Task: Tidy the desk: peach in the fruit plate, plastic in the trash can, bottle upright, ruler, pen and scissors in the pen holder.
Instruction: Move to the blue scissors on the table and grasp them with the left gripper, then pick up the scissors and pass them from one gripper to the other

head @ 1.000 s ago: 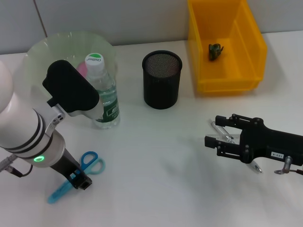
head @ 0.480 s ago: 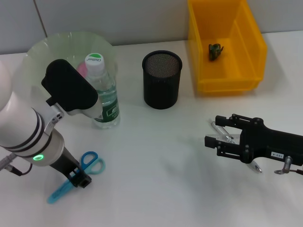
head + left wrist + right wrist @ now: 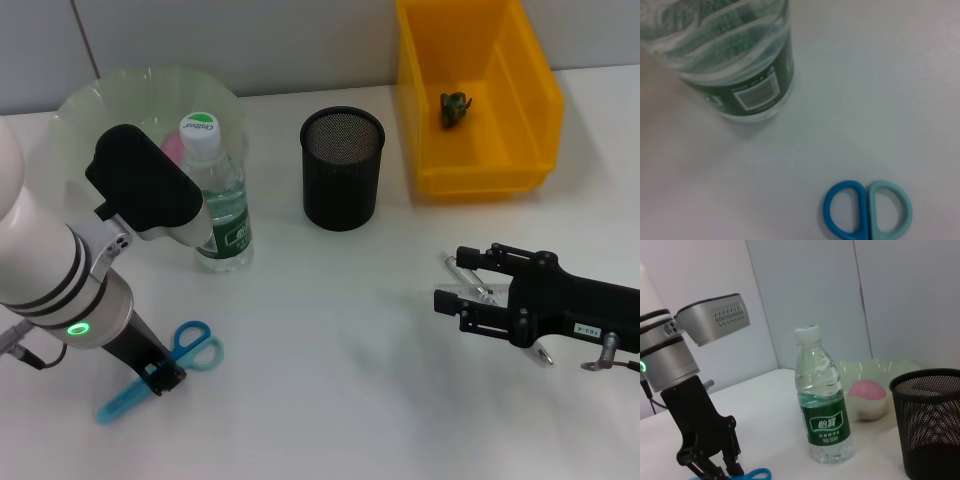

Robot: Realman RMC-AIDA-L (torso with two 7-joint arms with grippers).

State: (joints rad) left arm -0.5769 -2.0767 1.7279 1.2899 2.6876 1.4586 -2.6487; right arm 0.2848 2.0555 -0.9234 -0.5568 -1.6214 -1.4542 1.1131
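The blue scissors (image 3: 188, 345) lie flat on the white table at the front left. My left gripper (image 3: 162, 377) is down over their blades and is closing on them. The left wrist view shows the scissors' handles (image 3: 867, 210) and the bottle's base (image 3: 740, 65). The water bottle (image 3: 218, 200) stands upright beside the green fruit plate (image 3: 100, 100), which holds the pink peach (image 3: 172, 146). The black mesh pen holder (image 3: 343, 168) stands mid-table. My right gripper (image 3: 446, 281) is open, low over a clear ruler-like piece (image 3: 464, 271). Crumpled plastic (image 3: 455, 107) lies in the yellow bin (image 3: 530, 110).
The right wrist view shows the left gripper (image 3: 715, 465), the scissors (image 3: 752, 474), the bottle (image 3: 822, 415), the peach (image 3: 867, 392) and the pen holder (image 3: 930, 420). A wall runs behind the table. A clear pen is visible under my right gripper.
My left arm has shifted slightly to the left and the scissors have turned a little with it. The right arm has not moved.
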